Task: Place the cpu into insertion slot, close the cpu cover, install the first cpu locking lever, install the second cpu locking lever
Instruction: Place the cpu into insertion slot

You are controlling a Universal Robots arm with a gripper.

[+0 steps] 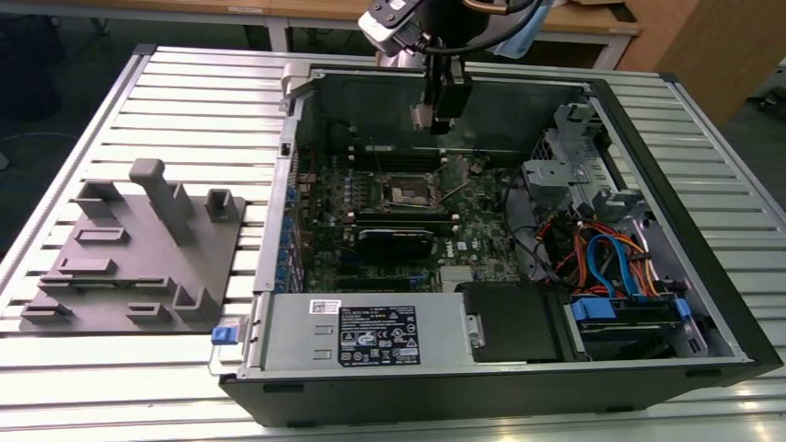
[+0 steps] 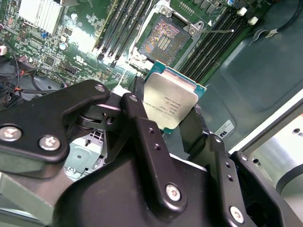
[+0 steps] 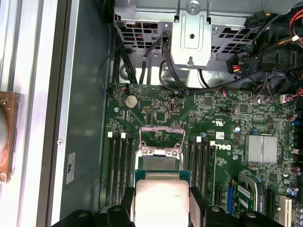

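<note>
My gripper hangs inside the open computer case, above the far part of the green board. It is shut on the cpu, a square chip with a dull silver top, held by its edges between the black fingers. In the first wrist view the cpu sits just short of the insertion slot. The slot is open, its dark contact field bare, and lies below the gripper in the exterior view. The cpu cover stands tilted up at the slot's right side in the exterior view. A thin wire lever sticks out beside the slot.
Long narrow memory slots flank the socket on both sides. A silver heatsink and cables lie toward the exterior view's right. A long black module sits in front of the socket, the power supply nearer still. A grey fixture block rests on the slatted table.
</note>
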